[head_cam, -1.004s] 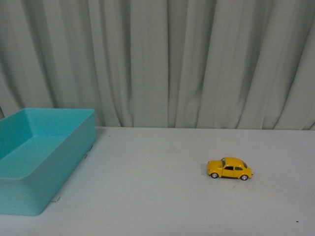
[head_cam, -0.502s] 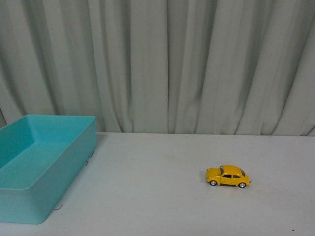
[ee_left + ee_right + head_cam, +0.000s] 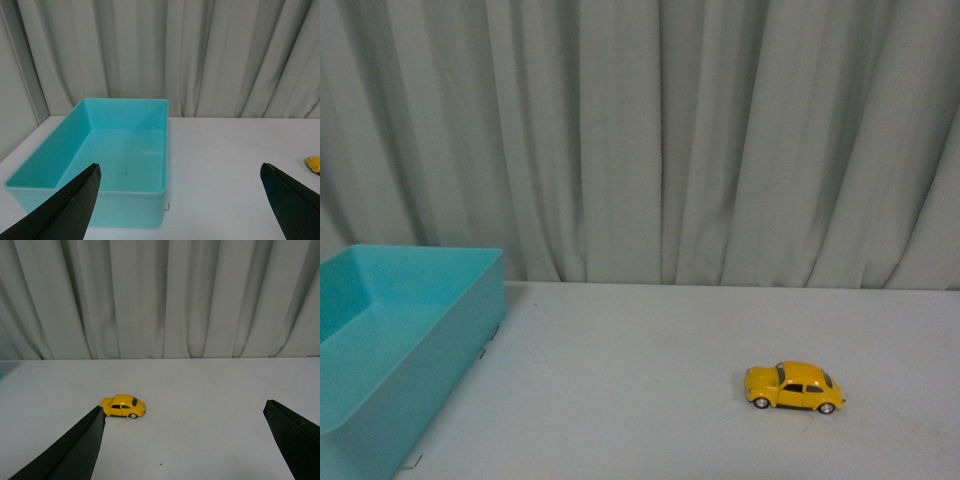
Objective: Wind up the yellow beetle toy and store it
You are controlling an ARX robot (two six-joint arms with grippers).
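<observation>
Left gripper (image 3: 180, 166) spread wide, empty, facing teal bin (image 3: 120, 100); right gripper (image 3: 184, 406) same, aimed at beetle (image 3: 122, 406). Guessing right does grab and wind-up, left guards storage side. Beetle on its wheels on table (image 3: 640, 350), well right of bin, untouched. Glossy yellow, rounded, dark windows, silver hubs.

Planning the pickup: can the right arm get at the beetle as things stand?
Probably yes: the beetle sits alone on the table, ahead of the open right end effector, nothing between.
</observation>
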